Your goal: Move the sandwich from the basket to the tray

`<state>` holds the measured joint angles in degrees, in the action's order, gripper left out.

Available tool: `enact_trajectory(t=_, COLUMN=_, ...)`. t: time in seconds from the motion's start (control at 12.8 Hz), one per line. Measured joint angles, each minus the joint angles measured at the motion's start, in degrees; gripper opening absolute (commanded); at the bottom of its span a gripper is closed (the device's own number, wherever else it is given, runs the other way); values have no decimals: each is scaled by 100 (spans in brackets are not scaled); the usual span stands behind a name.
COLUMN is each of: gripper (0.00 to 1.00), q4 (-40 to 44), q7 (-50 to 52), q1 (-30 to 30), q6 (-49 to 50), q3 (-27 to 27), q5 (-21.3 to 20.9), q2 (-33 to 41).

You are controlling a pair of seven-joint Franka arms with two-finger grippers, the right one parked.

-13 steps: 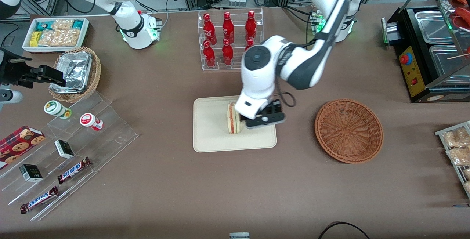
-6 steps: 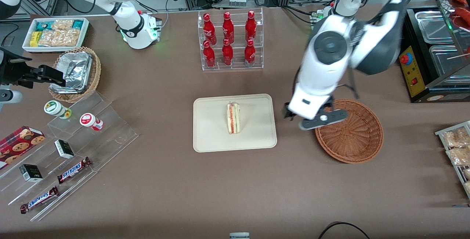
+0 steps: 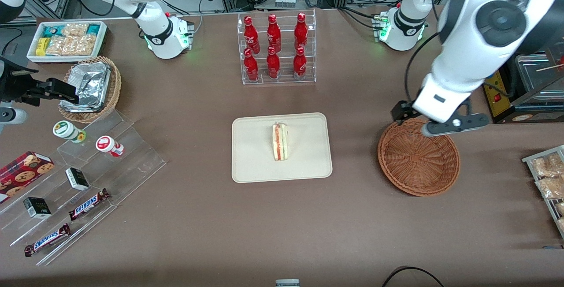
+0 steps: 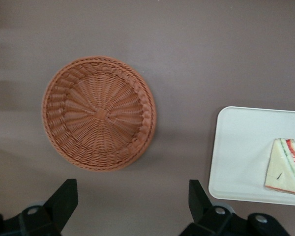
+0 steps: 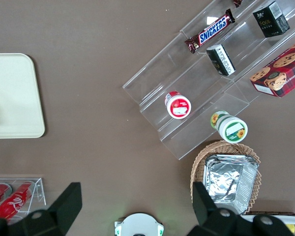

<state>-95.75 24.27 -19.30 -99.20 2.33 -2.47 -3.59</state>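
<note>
Brown desk (image 3: 198, 216) cloth all over. Near edge, toward parked arm's end: clear acrylic step shelf (image 3: 88, 181) with Snickers bars (image 3: 89, 203), small black boxes (image 3: 76, 178), cookie box (image 3: 24, 169), two round pots (image 3: 109, 145).

Mid-desk: cream tray (image 3: 255, 163), flat, long edges parallel to near desk edge. Sandwich (image 3: 280, 141) on tray, about centred, standing on a bread edge, orange-red and green filling stripe facing up. Also seen in left wrist view: sandwich (image 4: 285, 166) on tray (image 4: 241, 152), nothing touching it.

Toward working arm's end, about level with tray: red-brown wicker basket (image 3: 418, 157), empty, well apart from tray. Same in left wrist view: basket (image 4: 99, 113) with bare woven floor.

End effector (image 3: 454, 125) raised above basket's rim on the edge farther from the front camera, holding nothing. Fingers (image 4: 63, 200) spread wide apart in left wrist view, only desk cloth between them.

Toward working arm's end, near desk edge: tray of snack packets (image 3: 548, 181). Farther up that end: black warmer with steel pans (image 3: 520, 57).

Farther from camera than tray: clear rack of red bottles (image 3: 275, 46), upright in two rows.

Parked arm's end, far corner: tan wicker basket with foil trays (image 3: 90, 87), white bin of snack packets (image 3: 66, 40) farther still.
</note>
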Motion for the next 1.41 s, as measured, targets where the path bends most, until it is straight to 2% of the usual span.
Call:
enact_trajectory(t=0.47, gripper=100, q4=-90, q7=-1340, q1=861, q6=346, q3=7, q5=234, q2=421)
enact_trajectory(t=1.02, gripper=100, q4=-60, q7=-1633, q1=1422, q6=367, q3=10, q5=238, q2=533)
enact_trajectory(t=1.41, gripper=100, q4=158, q7=-1652, q1=1463, q6=376, q3=4, q5=247, q2=397)
